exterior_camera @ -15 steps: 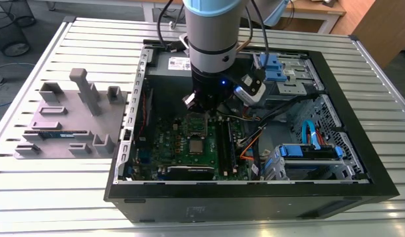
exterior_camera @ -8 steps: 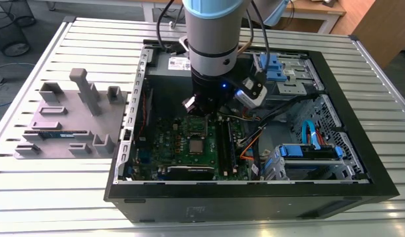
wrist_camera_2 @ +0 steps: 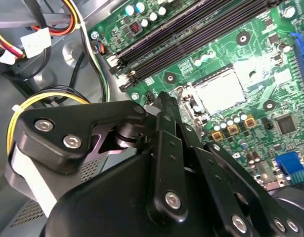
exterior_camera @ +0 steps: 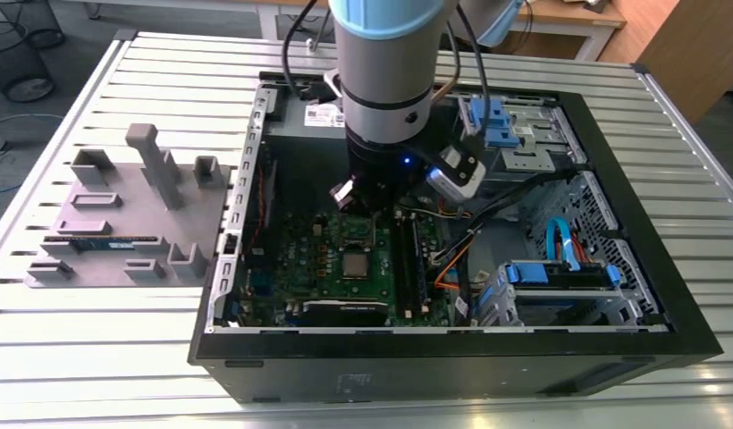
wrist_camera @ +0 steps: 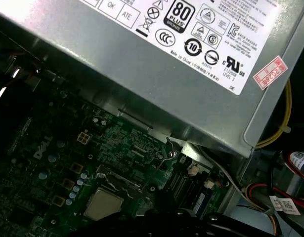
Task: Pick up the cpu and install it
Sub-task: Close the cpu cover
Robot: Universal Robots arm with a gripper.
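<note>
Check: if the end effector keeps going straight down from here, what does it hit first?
Probably the motherboard, beside the cpu already sitting in its socket. The end effector hangs just above the board, pointing down; depth is unclear.

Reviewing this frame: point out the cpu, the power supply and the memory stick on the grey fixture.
cpu (wrist_camera: 103,204): first wrist view, middle of its silvery top, seated in the motherboard socket.
power supply (wrist_camera: 156,84): first wrist view, its bare grey metal side.
memory stick (exterior_camera: 105,242): exterior view, mid-length of the blue-green strip.

One open computer case (exterior_camera: 688,335) lies on the table (exterior_camera: 140,357), with one green motherboard (exterior_camera: 298,268) inside. One cpu (exterior_camera: 358,264) sits there. One grey fixture tray (exterior_camera: 188,223) holds one memory stick (exterior_camera: 105,241).
</note>
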